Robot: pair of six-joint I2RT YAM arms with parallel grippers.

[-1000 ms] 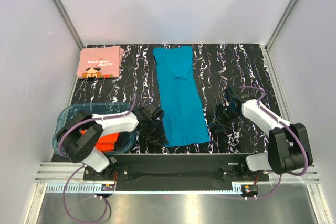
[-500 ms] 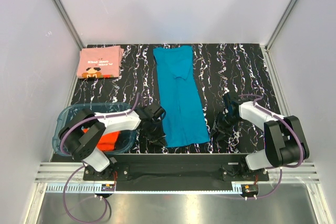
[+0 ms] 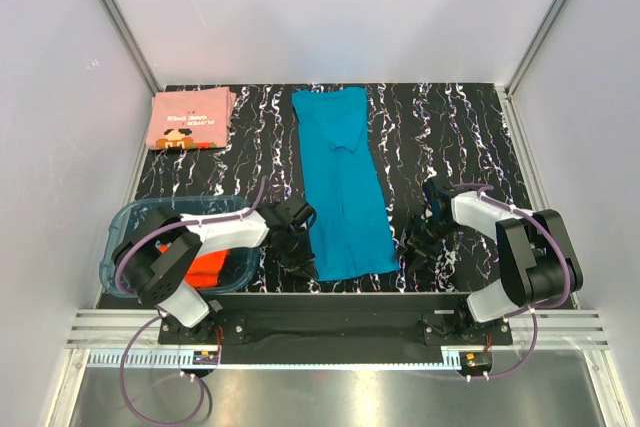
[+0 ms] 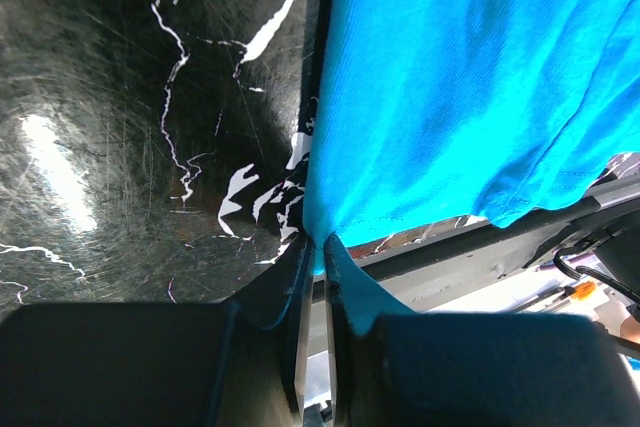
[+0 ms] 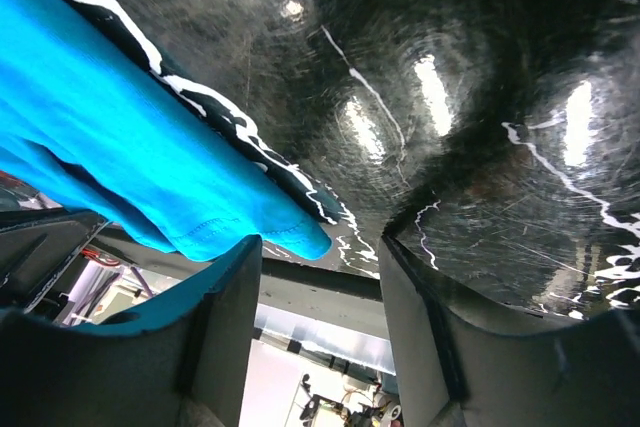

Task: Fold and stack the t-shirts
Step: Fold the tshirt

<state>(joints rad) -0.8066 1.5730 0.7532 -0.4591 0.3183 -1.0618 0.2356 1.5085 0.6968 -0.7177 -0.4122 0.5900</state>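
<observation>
The teal-blue t-shirt lies as a long strip down the middle of the black marbled table. My left gripper is at its near-left corner; the left wrist view shows that gripper shut on the teal hem, jaws nearly together. My right gripper is low by the near-right corner. In the right wrist view it stands open, with the teal corner just inside the left finger and nothing gripped. The salmon-pink printed t-shirt lies folded at the back left. The orange-red t-shirt is in the tub.
The clear blue-tinted tub stands at the near left, under the left arm. The table's front edge and a metal rail run just below both grippers. White walls close in the left, right and back sides.
My left gripper has closed on the teal shirt's near-left corner. The right gripper has shifted slightly towards the near-right corner and its jaws have widened.
</observation>
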